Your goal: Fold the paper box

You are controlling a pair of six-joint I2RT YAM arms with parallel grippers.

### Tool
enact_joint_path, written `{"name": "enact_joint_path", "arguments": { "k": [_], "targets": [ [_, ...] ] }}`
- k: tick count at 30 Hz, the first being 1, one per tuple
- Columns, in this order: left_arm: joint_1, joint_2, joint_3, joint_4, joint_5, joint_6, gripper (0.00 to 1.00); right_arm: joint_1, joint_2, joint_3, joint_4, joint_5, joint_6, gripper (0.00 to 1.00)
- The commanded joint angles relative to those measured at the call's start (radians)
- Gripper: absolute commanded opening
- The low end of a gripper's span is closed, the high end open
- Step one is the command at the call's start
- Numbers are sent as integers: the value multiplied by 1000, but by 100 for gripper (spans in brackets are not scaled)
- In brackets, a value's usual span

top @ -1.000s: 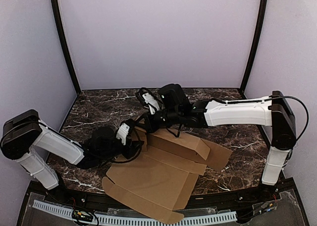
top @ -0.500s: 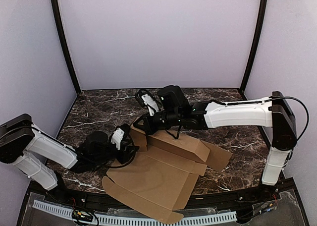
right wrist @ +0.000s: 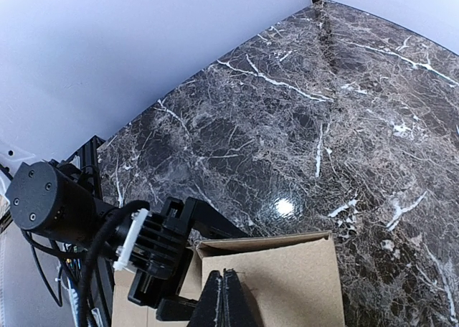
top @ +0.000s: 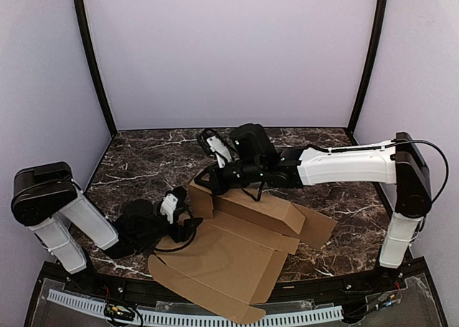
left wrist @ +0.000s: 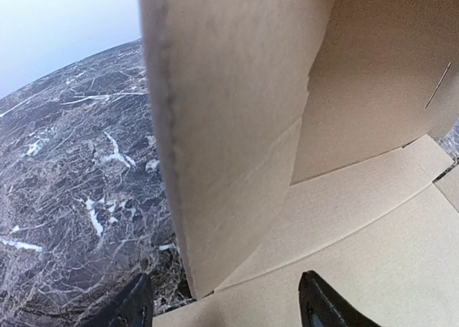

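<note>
**Paper box.** The paper box [top: 229, 259] is a partly formed sheet of brown cardboard. It lies at the near centre of the dark marble worktop [top: 143, 162], and its near corner reaches past the worktop's near edge. A long folded wall [top: 262, 209] stands along the far side of the sheet. A short upright flap [top: 200, 199] stands at the left end of that wall.

**Right end effector.** The right end effector [top: 206, 181] reaches in from the right and sits at the top of the upright flap. In the right wrist view its fingers are closed together, with only a thin line between them. Their tip lies over the flap's face, just below its top edge. Whether any cardboard is pinched cannot be told.

**Left end effector.** The left end effector [top: 188, 226] sits low at the left edge of the sheet, just near and left of the upright flap. In the left wrist view its fingers [left wrist: 136, 305] are spread wide. The lower end of the flap stands between them, and neither finger is seen touching it.
</note>
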Motion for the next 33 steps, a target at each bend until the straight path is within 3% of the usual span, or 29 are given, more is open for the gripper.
{"name": "enact_joint_path", "arguments": {
  "k": [1, 4, 6, 7, 19, 22, 26, 30, 33],
  "targets": [
    [-2, 114, -16, 244, -5, 17, 70, 7, -16, -39, -82, 16, 10, 0],
    [-2, 178, -34, 391, -36, 40, 77, 8, -24, -44, -90, 18, 12, 0],
    [-2, 211, -35, 448, -41, 64, 96, 8, -22, -41, -97, 19, 14, 0],
    [-2, 218, -27, 455, -40, 69, 97, 8, -22, -40, -99, 17, 13, 0],
    [1, 336, 71, 474, 30, 66, 94, 8, -27, -40, -114, 30, 26, 0],
    [8, 352, 85, 474, 34, 59, 89, 9, -28, -43, -114, 32, 29, 0],
    [21, 363, 96, 474, 48, 49, 74, 10, -29, -40, -114, 32, 28, 0],
    [35, 366, 100, 473, 66, 39, 53, 10, -27, -35, -116, 32, 28, 0],
    [42, 371, 103, 465, 69, 36, 29, 11, -25, -33, -116, 33, 29, 0]
  ]
}}
